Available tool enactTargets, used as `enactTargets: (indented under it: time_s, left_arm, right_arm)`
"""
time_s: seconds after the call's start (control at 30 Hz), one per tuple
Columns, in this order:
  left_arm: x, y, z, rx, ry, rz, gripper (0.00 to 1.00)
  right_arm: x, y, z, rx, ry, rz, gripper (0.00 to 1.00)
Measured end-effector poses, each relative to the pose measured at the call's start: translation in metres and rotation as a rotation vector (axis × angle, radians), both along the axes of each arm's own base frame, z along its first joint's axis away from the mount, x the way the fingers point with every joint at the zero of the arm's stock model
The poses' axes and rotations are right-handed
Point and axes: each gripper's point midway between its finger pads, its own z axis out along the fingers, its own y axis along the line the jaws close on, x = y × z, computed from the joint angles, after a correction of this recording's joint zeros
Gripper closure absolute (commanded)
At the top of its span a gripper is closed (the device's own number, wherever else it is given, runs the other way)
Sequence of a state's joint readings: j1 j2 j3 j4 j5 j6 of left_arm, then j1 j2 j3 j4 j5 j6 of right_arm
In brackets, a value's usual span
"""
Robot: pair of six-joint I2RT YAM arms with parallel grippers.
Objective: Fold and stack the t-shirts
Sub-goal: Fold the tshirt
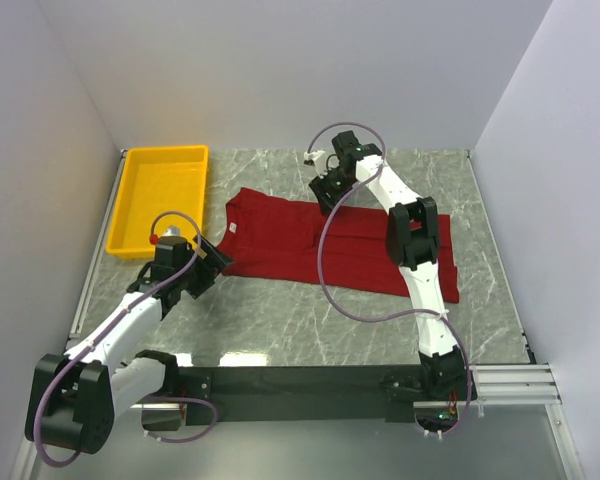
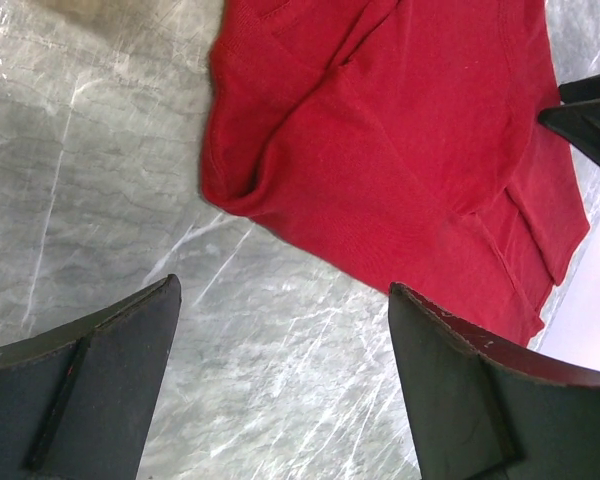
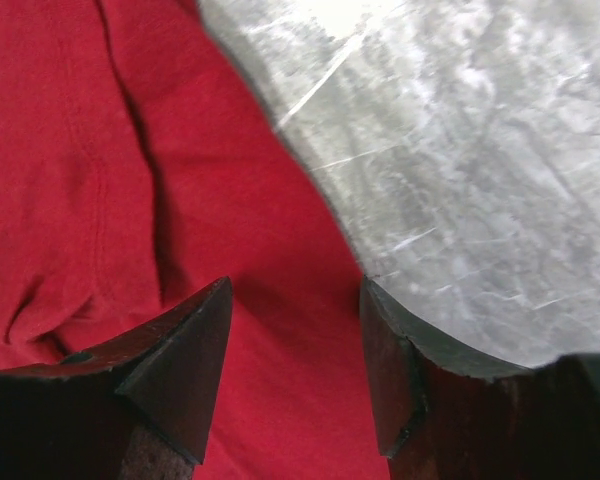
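The red t-shirt (image 1: 330,245) lies spread lengthwise across the middle of the worktop (image 1: 300,330). The left gripper (image 2: 280,300) hangs wide open and empty over bare stone, just beside the shirt's collar-end edge. The right gripper (image 3: 295,290), jaws apart and holding nothing, straddles the shirt's far edge. Bare worktop runs along the shirt's near edge. A yellow tray (image 1: 123,205) sits just past its collar end.

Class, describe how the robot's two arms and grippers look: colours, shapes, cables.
The left arm and right arm have white links, black joint housings and a purplish cable looping along each. The left gripper and right gripper each have two black wedge-shaped fingers.
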State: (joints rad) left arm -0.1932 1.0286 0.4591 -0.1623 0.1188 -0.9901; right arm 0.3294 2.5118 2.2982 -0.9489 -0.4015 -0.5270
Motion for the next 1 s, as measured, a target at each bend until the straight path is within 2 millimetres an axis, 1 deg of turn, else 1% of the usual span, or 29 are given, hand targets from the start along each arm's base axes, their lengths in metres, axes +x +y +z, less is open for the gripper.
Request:
enactTargets:
  time_s: [0.13, 0.3, 0.37, 0.73, 0.8, 0.83, 1.0]
  left_arm:
    - [0.0002, 0.0001, 0.0017, -0.001, -0.006, 0.001, 0.11]
    - [-0.0009, 0.0004, 0.001, 0.0, -0.001, 0.0, 0.11]
    - [-0.0015, 0.0006, 0.0006, 0.001, 0.001, 0.0, 0.11]
    - [-0.0057, 0.0015, -0.0013, 0.005, 0.018, 0.0, 0.11]
    - [-0.0064, 0.0016, -0.0019, 0.006, 0.022, 0.0, 0.11]
    - [-0.0066, 0.0016, -0.0021, 0.006, 0.023, 0.0, 0.11]
    - [-0.007, 0.0018, -0.0024, 0.008, 0.025, -0.001, 0.11]
  right_arm:
    - [-0.0044, -0.0005, -0.0008, -0.001, 0.015, 0.012, 0.4]
    - [-0.0032, -0.0007, 0.0004, -0.003, 0.012, 0.007, 0.41]
    - [-0.0019, -0.0009, 0.0012, -0.004, 0.007, 0.001, 0.43]
    - [-0.0003, -0.0035, -0.0007, -0.019, 0.011, -0.028, 0.59]
    - [-0.0007, -0.0036, -0.0026, -0.02, 0.015, -0.028, 0.68]
    - [-0.0008, -0.0037, -0.0034, -0.02, 0.016, -0.027, 0.74]
    - [-0.0013, -0.0039, -0.0048, -0.022, 0.02, -0.03, 0.78]
